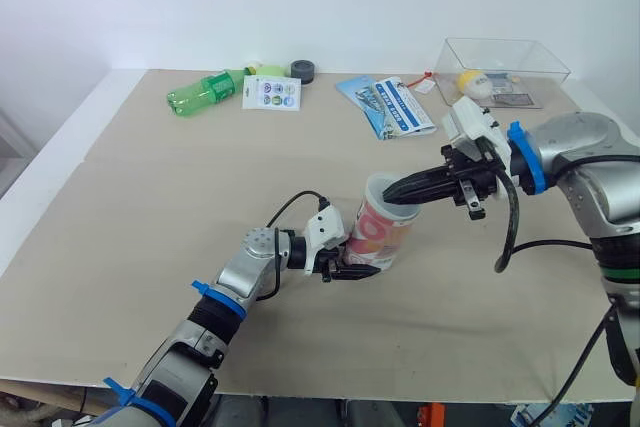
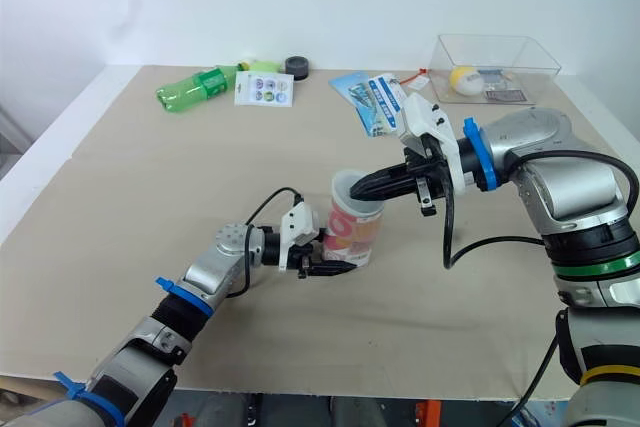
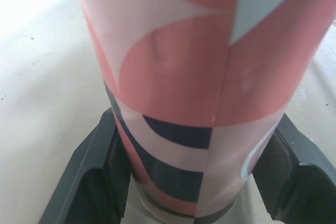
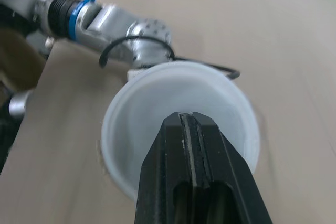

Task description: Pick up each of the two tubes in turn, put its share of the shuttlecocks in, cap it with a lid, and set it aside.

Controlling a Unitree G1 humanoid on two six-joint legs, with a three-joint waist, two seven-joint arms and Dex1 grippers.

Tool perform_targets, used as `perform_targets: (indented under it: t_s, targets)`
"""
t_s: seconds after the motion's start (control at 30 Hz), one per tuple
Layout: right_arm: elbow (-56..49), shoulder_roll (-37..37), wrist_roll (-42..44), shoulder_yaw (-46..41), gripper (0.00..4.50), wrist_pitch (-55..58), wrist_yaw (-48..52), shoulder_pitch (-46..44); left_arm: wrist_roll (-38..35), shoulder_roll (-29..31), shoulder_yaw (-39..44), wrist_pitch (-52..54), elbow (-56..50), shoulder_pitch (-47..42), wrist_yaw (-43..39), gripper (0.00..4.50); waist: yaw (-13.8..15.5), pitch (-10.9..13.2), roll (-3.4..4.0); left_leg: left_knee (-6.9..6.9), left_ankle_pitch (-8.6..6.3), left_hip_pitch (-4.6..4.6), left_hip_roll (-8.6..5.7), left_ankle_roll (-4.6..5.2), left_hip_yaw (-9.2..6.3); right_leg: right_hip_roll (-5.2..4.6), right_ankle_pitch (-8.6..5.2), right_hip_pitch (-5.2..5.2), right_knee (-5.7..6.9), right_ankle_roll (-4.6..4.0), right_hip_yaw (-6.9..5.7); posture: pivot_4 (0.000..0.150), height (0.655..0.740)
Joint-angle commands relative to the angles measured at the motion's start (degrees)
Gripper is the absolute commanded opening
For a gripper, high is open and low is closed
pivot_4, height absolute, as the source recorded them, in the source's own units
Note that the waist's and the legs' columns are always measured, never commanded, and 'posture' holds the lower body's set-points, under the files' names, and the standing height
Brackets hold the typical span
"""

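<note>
- So, the pink-and-navy patterned cardboard tube stands on the flat beige table, a bit toward 3 o'clock from the middle, with its open white mouth facing up.
- The left gripper comes at it from about 8 o'clock and is clamped on the tube's bottom end. Its black fingers press against opposite sides, right down by the base.
- The right gripper reaches in from 3 o'clock with its two fingers squeezed together, just a thin seam between them. The tip sits right at the tube's mouth, poking a little past the rim into the white inside.
- Way back along the far edge at 11 o'clock, a green plastic bottle lies on its side. A white card with round stickers is just beside it, and a dark roll of tape sits near 12.
- Some blue-and-white leaflets are fanned out around 1 o'clock.
- A clear plastic box sits in the 2 o'clock corner with a yellowish round thing inside. It's too small to tell what that is.
- All that clutter is well apart from the tube.
</note>
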Motion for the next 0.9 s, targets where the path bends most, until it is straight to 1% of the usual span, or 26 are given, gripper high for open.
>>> perform_targets:
  t_s: [0.03, 0.17, 0.3, 0.6, 0.73, 0.9]
  targets:
    - [-1.4, -0.6, -3.1, 3.3, 0.07, 0.5, 3.0, 0.4, 0.9, 1.0, 0.2, 1.1, 1.6, 1.1, 0.4, 2.68, 0.0, 0.0, -0.01, 0.0, 0.0, 0.0, 0.0, 0.0, -0.01, 0.0, -0.01, 0.01, 0.0, -0.01, 0.0, 0.15, 0.74]
    - [-0.6, -0.3, -5.0, 4.2, 0.07, -0.8, 3.8, 0.6, 0.8, 1.0, 0.4, 1.0, 1.6, 1.1, 0.5, 2.68, 0.0, -0.1, -0.03, 0.0, 0.0, 0.01, 0.0, 0.0, 0.0, 0.0, -0.01, 0.01, 0.0, -0.02, 0.0, 0.15, 0.74]
    - [-0.2, 1.8, -6.2, 4.4, 0.07, -2.3, 3.4, 0.3, 0.7, 1.3, 0.4, 1.2, 1.6, 1.1, 0.5, 2.68, 0.0, -0.2, -0.07, 0.0, 0.0, 0.05, 0.0, 0.0, 0.0, 0.0, -0.01, 0.04, 0.0, -0.02, 0.0, 0.15, 0.74]
    - [1.0, 6.6, -9.5, 5.8, 0.07, -0.2, 1.0, -0.6, 0.6, 1.2, 0.6, 1.0, 1.6, 1.2, 0.7, 2.68, -0.6, -0.3, -0.11, -0.02, -0.01, 0.37, 0.04, -0.01, 0.02, 0.02, 0.0, 0.3, 0.0, -0.08, 0.0, 0.15, 0.74]
    - [1.3, 6.7, -11.3, 7.3, 0.07, 0.8, 1.7, -0.8, 0.6, 1.1, 0.8, 0.8, 1.6, 1.2, 0.9, 2.68, -0.9, -0.4, -0.08, -0.02, -0.01, 0.39, 0.04, -0.01, 0.02, 0.01, 0.01, 0.31, 0.0, -0.09, 0.0, 0.15, 0.74]
    - [2.9, 6.3, -16.1, 10.8, 0.07, -3.1, 2.9, -0.7, 0.5, 1.0, 0.9, 0.6, 1.5, 1.1, 1.1, 2.68, -1.2, -0.8, -0.19, -0.02, -0.03, 0.52, 0.04, -0.04, 0.02, 0.0, 0.0, 0.43, -0.01, -0.11, 0.0, 0.15, 0.74]
